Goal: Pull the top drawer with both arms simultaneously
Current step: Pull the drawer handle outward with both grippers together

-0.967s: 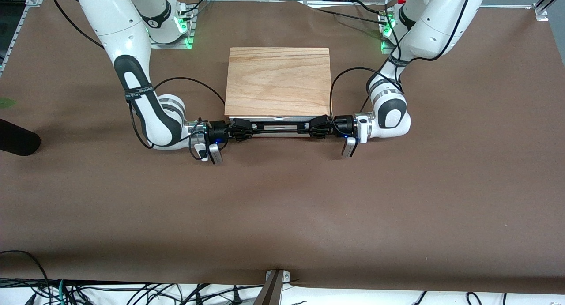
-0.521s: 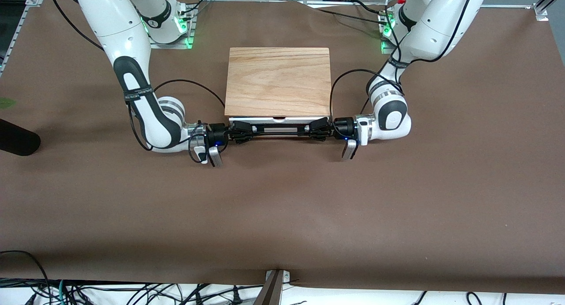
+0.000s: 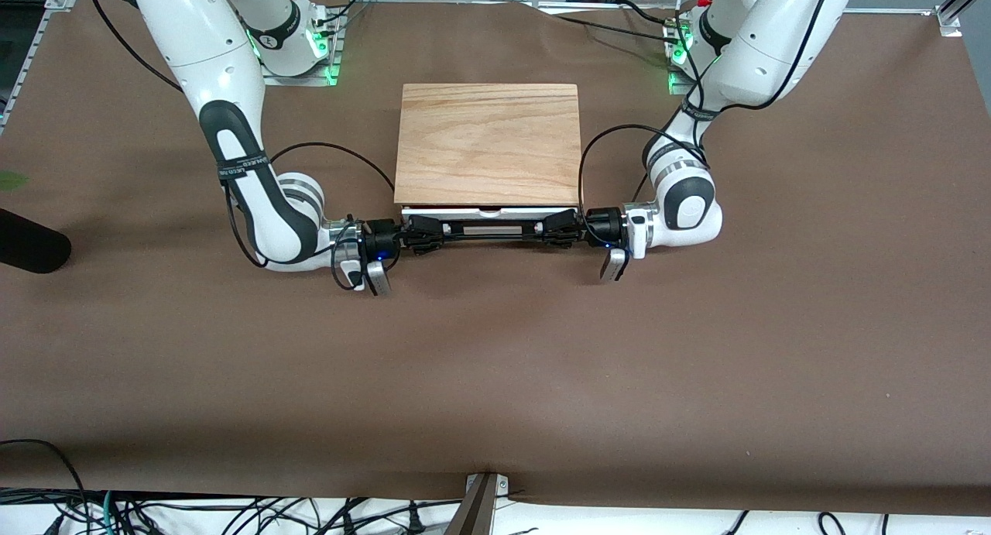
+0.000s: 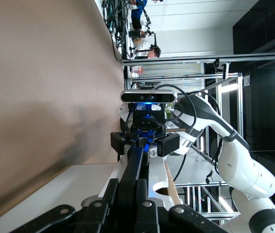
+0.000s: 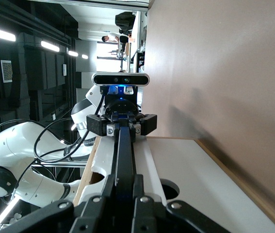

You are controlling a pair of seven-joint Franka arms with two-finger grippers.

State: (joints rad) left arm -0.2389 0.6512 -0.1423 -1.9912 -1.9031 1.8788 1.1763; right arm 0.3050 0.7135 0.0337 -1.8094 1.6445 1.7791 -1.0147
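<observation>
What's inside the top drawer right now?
Nothing shows. The top drawer is barely out under the cabinet top, so its inside is covered. Left gripper and right gripper grip its handle.

The cabinet top [image 3: 488, 144] is light wood with visible grain and a smooth, matt finish. The drawer front [image 5: 176, 170] is smooth white, slightly satin. Its bar handle [image 3: 492, 228] is thin, black and matt. The table cover [image 3: 495, 380] is brown, matt, paper-like. The arm shells [image 3: 681, 210] are glossy white plastic with black sections.
</observation>
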